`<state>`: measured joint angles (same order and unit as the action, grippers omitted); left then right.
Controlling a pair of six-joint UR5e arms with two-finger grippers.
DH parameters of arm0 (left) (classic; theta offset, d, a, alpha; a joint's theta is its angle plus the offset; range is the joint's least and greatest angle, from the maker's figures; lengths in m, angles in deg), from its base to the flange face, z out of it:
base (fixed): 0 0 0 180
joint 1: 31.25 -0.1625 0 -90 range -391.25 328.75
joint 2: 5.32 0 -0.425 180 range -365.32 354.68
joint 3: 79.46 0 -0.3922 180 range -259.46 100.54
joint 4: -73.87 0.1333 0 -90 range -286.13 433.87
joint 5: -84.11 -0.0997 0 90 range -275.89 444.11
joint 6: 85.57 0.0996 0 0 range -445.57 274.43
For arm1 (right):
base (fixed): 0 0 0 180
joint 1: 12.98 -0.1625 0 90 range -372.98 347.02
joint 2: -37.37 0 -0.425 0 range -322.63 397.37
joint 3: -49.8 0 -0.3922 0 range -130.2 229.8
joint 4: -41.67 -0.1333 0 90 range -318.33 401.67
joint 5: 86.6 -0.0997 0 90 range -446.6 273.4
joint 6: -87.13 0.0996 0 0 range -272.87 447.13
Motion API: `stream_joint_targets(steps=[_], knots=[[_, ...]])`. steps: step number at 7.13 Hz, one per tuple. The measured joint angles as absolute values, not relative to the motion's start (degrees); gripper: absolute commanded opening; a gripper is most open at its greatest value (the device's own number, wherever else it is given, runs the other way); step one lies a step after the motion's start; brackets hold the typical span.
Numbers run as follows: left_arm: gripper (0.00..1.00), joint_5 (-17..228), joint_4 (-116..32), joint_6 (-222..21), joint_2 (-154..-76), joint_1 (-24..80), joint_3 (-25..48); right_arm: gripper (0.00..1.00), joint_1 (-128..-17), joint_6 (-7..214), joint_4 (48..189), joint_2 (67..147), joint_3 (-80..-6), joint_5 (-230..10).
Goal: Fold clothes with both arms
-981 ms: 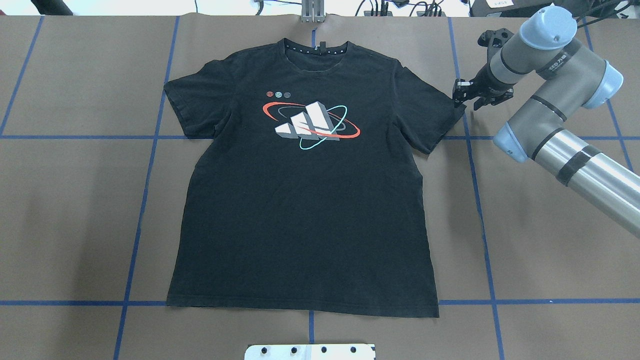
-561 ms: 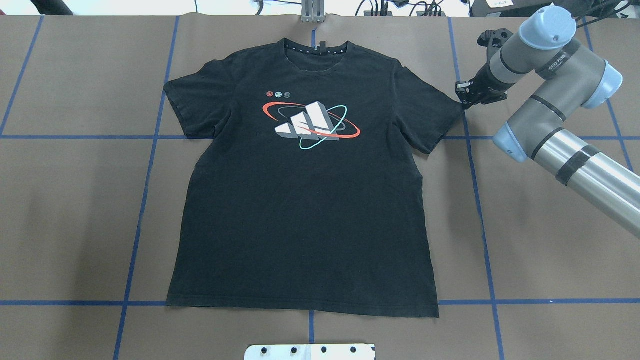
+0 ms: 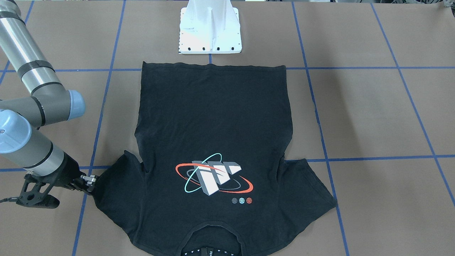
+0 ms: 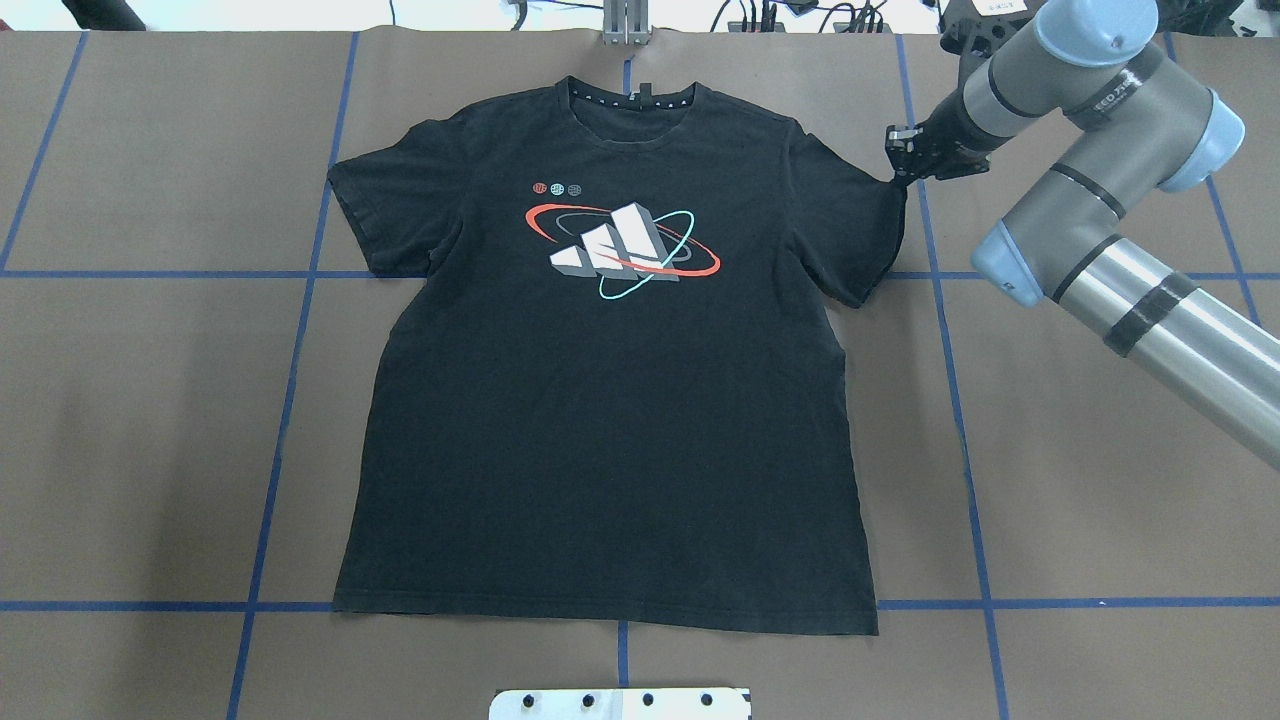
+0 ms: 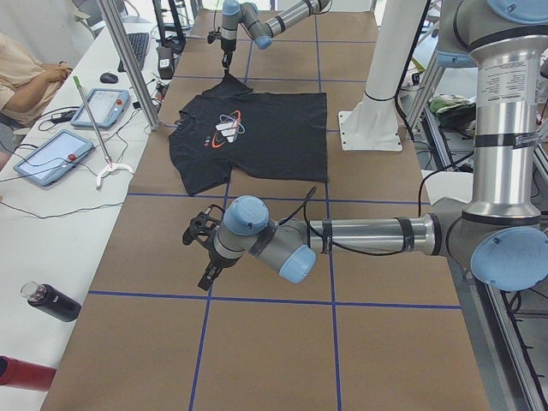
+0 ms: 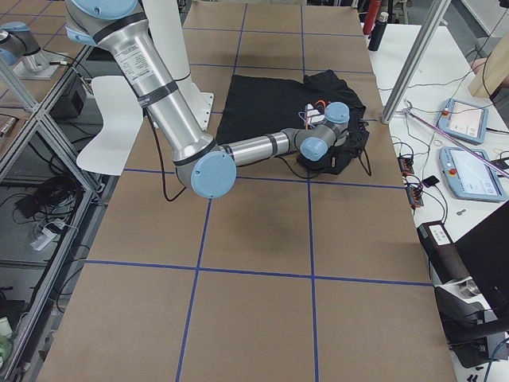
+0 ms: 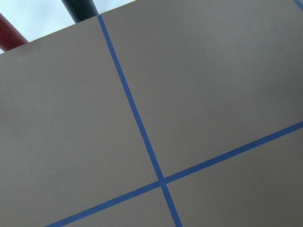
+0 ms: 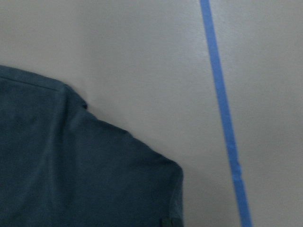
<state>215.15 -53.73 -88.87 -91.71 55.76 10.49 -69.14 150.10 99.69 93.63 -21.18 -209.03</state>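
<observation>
Just in front of the white pedestal base [image 3: 209, 32], on the brown desk [image 4: 1080, 500] with blue tape lines [image 4: 955, 400], lies the black T-shirt [image 4: 600, 430]. It is face up and mostly flat. Its hem is nearest the base and its collar [image 4: 630, 100] is on the side farthest from the base. The block graphic [image 4: 622, 245], grey-white with orange and teal rings, sits on the chest, beyond the base along its midline.

The right arm [image 4: 1100, 110] comes in from the base's right and reaches to the far right of the shirt. The right claw [image 4: 897, 172] is pressed together on the tip of the right sleeve [image 4: 860, 235], pinching the fabric. The sleeve tip is pulled up into a small peak off the desk (clearest in the exterior left view, also at the bottom edge of the right wrist view). The left sleeve [image 4: 385, 215] lies flat, on the base's left and farther out.

The left arm [image 5: 368, 235] stretches out to the base's left, well apart from the shirt. The left claw [image 5: 199, 233] hangs over bare desk. Cannot tell whether its fingers are spread or together: it shows only in the side view, and the left wrist view shows only paper and a tape crossing.
</observation>
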Motion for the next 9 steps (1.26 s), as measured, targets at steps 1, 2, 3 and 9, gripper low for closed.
stream_joint_targets(steps=[1,2,3,9], knots=[[0.99,215.2,-53.7,-89.0,-91.7,55.8,10.6,0.0,-67.9,155.6,99.8,90.9,-21.7,-208.9],[0.99,215.2,-53.7,-89.0,-91.7,55.8,10.8,0.0,-66.3,160.5,99.9,87.4,-21.0,-208.6],[0.99,215.2,-53.7,-89.0,-91.7,55.8,10.8,0.0,-64.7,163.7,99.9,84.1,-19.4,-207.5],[0.99,215.3,-53.7,-88.9,-91.8,55.7,11.0,1.0,-59.8,165.6,99.8,78.3,-13.9,-201.2]])
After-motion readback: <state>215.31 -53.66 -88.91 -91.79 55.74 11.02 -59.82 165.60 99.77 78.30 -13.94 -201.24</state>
